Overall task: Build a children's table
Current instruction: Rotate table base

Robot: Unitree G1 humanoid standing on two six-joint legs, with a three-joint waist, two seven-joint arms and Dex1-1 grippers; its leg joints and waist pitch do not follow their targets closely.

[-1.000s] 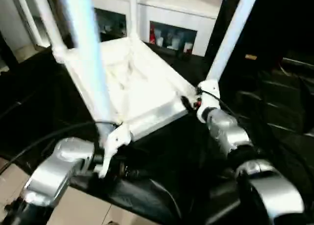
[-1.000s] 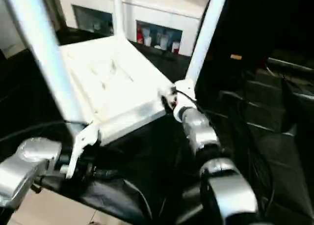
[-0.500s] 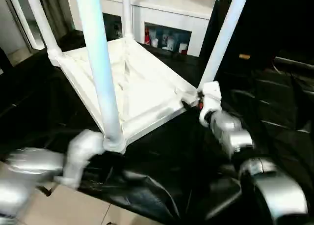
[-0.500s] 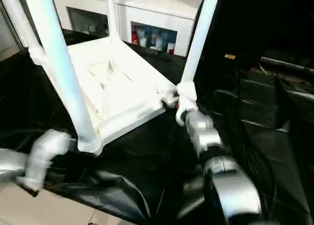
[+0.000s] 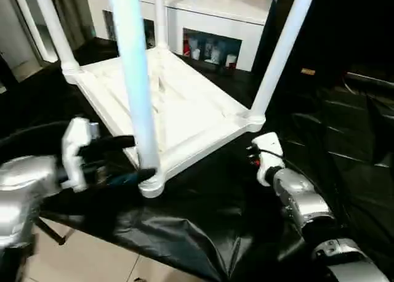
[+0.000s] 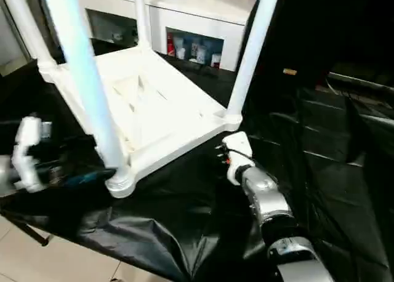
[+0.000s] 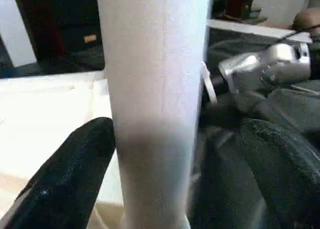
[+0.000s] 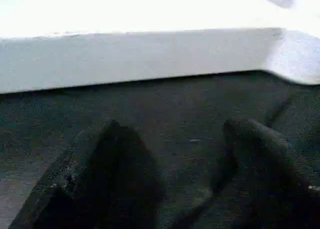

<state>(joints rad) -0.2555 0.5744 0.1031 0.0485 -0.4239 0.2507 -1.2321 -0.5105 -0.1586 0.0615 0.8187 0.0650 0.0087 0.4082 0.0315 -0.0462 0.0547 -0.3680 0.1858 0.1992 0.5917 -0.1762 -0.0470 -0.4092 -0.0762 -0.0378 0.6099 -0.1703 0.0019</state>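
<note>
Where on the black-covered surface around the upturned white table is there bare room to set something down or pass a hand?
Free: the black plastic sheet in front of the white plastic square tabletop, between the near leg and the right gripper, and the sheet right of that arm. Crowded: the near corner, where the open left gripper straddles the leg, and the tabletop's ribbed underside between four upright legs.

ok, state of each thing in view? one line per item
tabletop: upside down on the black sheet, ribbed underside up
legs: all four upright in the corner sockets
left gripper: open, fingers either side of the nearest leg
right gripper: open, empty, just off the tabletop's edge
black sheet: wrinkled, draped over the work surface
cabinet: doors closed
</note>
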